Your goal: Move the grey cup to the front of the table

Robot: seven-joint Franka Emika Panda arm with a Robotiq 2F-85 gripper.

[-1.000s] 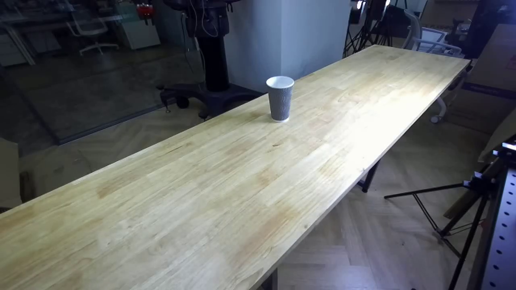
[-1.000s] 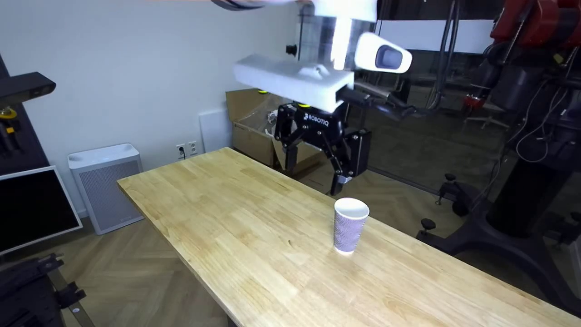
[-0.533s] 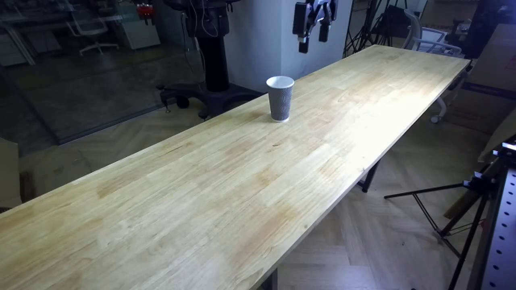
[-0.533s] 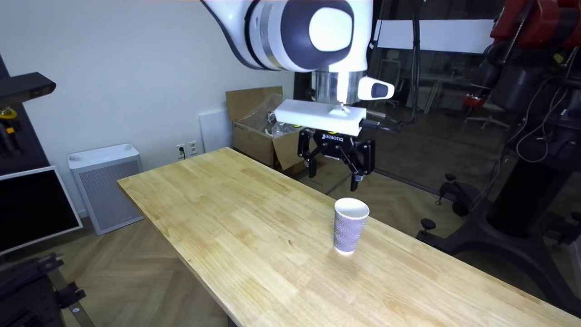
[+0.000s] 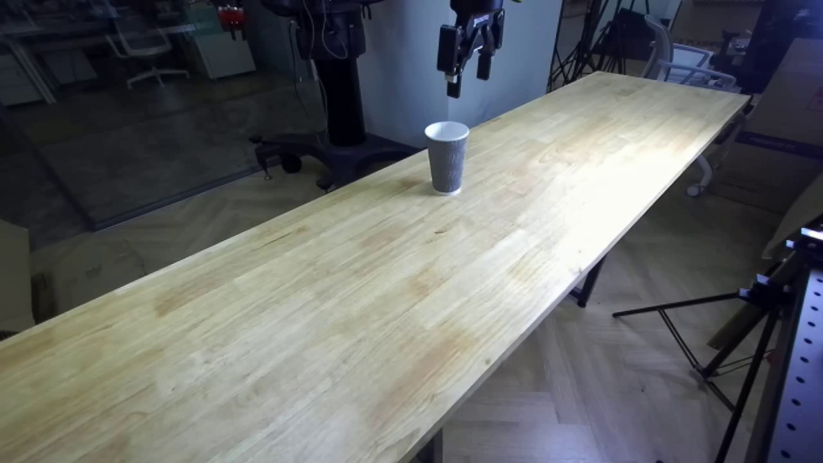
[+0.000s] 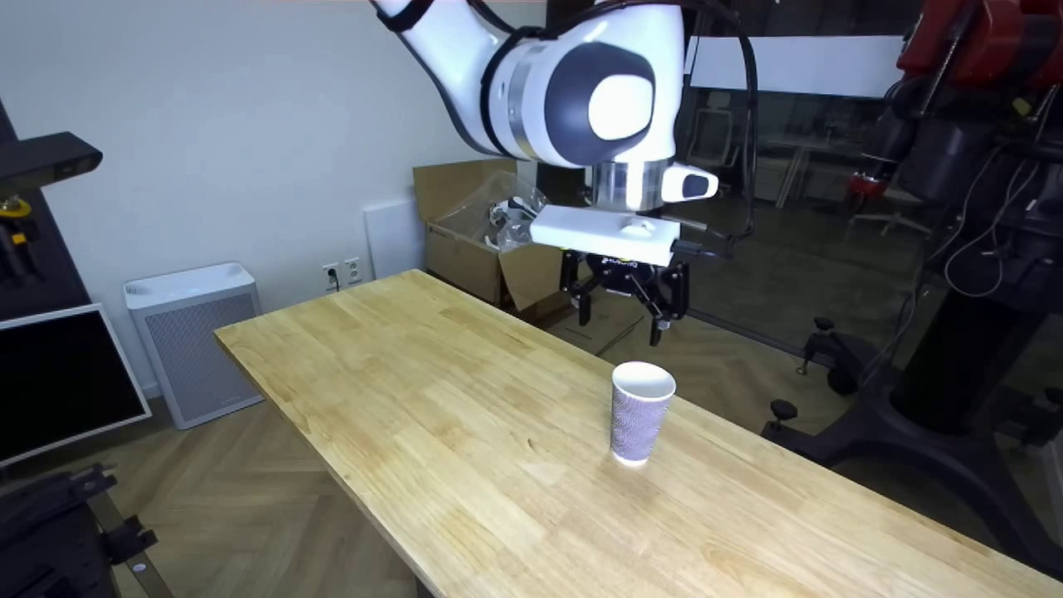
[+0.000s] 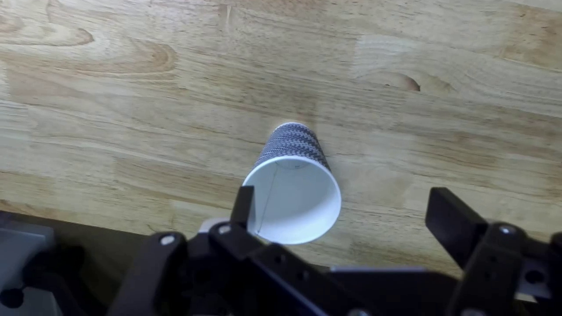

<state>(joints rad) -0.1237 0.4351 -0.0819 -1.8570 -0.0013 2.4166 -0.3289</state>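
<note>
The grey cup [image 5: 447,164] stands upright on the light wood table [image 5: 386,270], close to one long edge. Its white rim and textured grey side also show in an exterior view [image 6: 638,425]. My gripper [image 5: 469,82] is open and empty, above the cup's height and apart from it; it also shows in an exterior view [image 6: 620,326]. In the wrist view, the open jaws [image 7: 344,195] span wider than the cup [image 7: 292,142]. The cup's mouth lies nearer the left finger, which covers part of its left rim.
A black wheeled stand [image 5: 344,109] is beside the table's edge near the cup. A cardboard box [image 6: 465,253] and a white air purifier [image 6: 199,340] stand beyond the table's end. A tripod [image 5: 765,302] stands on the floor on the opposite side.
My gripper has come into an exterior view from above, then moved down and left toward the cup. It stays open. The cup has not moved.
</note>
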